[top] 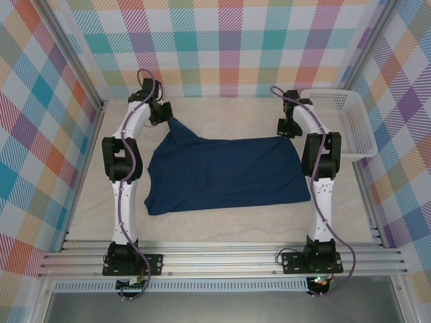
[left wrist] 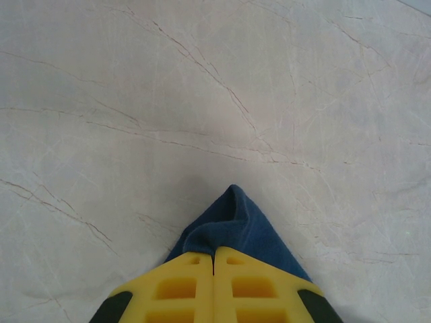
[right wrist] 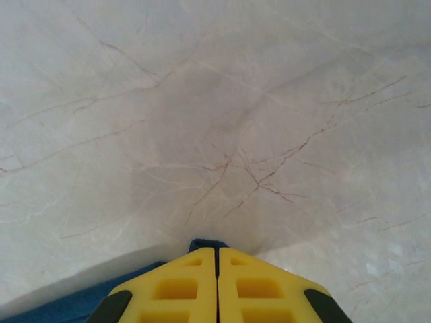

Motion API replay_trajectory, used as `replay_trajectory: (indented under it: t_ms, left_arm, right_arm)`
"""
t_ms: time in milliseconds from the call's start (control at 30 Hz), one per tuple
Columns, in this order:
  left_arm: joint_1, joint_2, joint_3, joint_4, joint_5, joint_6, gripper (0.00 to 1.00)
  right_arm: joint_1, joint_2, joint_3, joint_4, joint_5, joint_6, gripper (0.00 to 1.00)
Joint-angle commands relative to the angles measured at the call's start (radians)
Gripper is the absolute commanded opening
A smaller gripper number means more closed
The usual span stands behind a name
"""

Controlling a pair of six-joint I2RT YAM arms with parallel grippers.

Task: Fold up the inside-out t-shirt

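The inside-out t-shirt [top: 225,173], dark navy blue, lies spread across the middle of the table. Its far left corner is pulled up into a peak by my left gripper [top: 167,116], which is shut on it. In the left wrist view a tuft of the t-shirt [left wrist: 236,225] sticks out past the closed yellow fingers [left wrist: 182,289]. My right gripper [top: 286,129] is shut on the t-shirt's far right corner. In the right wrist view a small edge of the t-shirt [right wrist: 205,243] peeks out beyond the closed yellow fingers [right wrist: 252,289].
A white plastic basket [top: 347,124] stands at the table's far right, beside the right arm. Pale marbled tabletop [top: 229,111] stretches beyond the shirt to the checked back wall. A metal rail [top: 222,259] runs along the near edge.
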Motion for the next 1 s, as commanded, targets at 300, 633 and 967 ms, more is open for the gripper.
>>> replay_trajectory:
  t_ms: [300,633,967]
  left_arm:
    - [0.017,-0.138,-0.009,0.017,0.061,-0.023,0.00]
    - [0.017,-0.397,-0.245,0.103,0.139,-0.088,0.00]
    - [-0.003,-0.790,-0.810,0.321,0.171,-0.226,0.00]
  right_arm:
    - [-0.004,-0.059,0.063,0.006,0.042,-0.113,0.02]
    - [-0.005,-0.182,-0.105,0.089,0.074,-0.191,0.03]
    - [-0.005,-0.363,-0.351,0.174,0.052,-0.189,0.04]
